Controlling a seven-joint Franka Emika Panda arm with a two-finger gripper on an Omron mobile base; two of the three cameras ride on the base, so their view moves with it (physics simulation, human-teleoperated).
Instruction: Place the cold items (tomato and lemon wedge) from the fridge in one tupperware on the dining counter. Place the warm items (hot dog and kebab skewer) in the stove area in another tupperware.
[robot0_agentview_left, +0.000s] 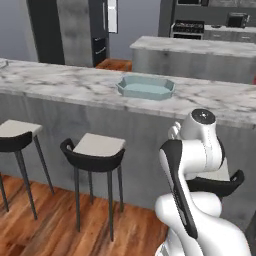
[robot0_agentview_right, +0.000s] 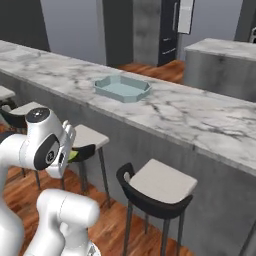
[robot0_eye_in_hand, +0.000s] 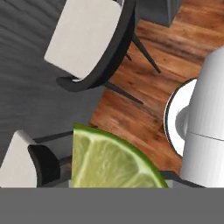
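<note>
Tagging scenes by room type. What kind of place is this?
A simulated home kitchen with a dining bar: long marble dining counter lined with stools, a black range at the back, wood floor.

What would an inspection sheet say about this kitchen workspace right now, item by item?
Surface: dining counter, white marble with grey veins, over a grey base.
Job's things: pale blue-green tupperware sits on the counter with nothing in it; lemon wedge held close at the claw, above wooden floor.
Clutter: nothing seen on the counter besides the tray and a small pale item at the far left end.
Grippers: claw closed on the lemon wedge, low beside the arm, below counter height.
Cables: nothing seen.
Surroundings: black stools with pale seats along the counter; marble island, dark fridge and range behind.
</note>
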